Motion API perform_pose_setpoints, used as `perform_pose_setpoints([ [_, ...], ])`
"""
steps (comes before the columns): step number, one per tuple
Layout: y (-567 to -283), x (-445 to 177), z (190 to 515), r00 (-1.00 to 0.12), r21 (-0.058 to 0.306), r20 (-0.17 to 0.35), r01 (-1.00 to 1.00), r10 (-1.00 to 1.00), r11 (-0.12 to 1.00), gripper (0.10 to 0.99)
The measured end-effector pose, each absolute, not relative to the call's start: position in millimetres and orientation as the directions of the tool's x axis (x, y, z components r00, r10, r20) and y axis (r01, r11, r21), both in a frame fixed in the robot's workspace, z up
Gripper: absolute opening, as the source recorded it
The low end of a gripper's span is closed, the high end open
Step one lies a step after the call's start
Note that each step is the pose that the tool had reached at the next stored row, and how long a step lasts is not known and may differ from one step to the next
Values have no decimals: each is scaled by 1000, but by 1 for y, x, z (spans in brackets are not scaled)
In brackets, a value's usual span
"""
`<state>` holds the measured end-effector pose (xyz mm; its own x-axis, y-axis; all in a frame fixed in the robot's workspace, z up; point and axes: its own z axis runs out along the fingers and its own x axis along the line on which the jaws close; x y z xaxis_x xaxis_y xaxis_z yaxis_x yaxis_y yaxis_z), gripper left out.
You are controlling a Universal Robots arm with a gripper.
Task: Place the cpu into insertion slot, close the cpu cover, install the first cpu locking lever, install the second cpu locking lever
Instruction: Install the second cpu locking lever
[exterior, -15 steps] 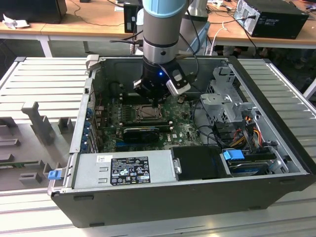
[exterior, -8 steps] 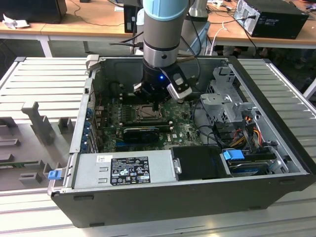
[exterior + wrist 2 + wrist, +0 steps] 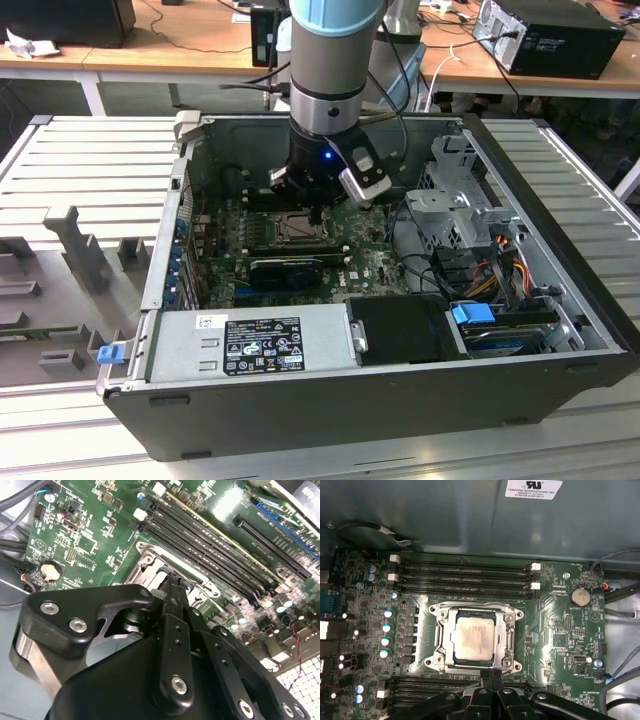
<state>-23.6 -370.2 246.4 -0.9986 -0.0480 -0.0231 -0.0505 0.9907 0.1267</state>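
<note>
One robot arm [image 3: 335, 60] reaches down into an open computer case [image 3: 400, 400] in the exterior view, the case lying on its side on a ribbed metal bench [image 3: 90, 160]. Its end effector [image 3: 316, 214] hangs just above the insertion slot [image 3: 293, 229], which sits on the green motherboard [image 3: 375, 262] between the case's rear wall and a long black block [image 3: 287, 270]. A grey power supply [image 3: 250, 345] runs along the case's near edge, and a drive cage [image 3: 455, 205] with loose cables stands at the exterior view's right.

Moving to the second wrist view, the end effector [image 3: 172, 587] is seen from behind, its black fingers [image 3: 174, 610] pressed together with no gap visible, their tips at the edge of the insertion slot [image 3: 150, 565]. Long black memory slots [image 3: 210, 540] run beside the socket, and a coin cell [image 3: 50, 570] sits on the board well apart from it.

Lastly, the first wrist view looks straight down on the socket. The cpu [image 3: 473, 639] lies flat in the insertion slot [image 3: 440, 630], its dull silver top showing through the window of the cpu cover [image 3: 507, 635], which lies down over it. The closed fingertips [image 3: 491, 674] sit just beside the socket's edge, holding nothing. Memory slots [image 3: 465, 575] lie beyond the socket.
</note>
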Motion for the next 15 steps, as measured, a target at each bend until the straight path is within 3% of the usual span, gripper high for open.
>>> perform_pose_setpoints([
  [7,-381,-29,246,-998,142,-24,-56,-53,988,106],
  [10,-386,-31,246,-998,168,-25,-57,-53,984,106],
  [15,-388,-49,235,-998,171,-25,-63,-60,983,106],
])
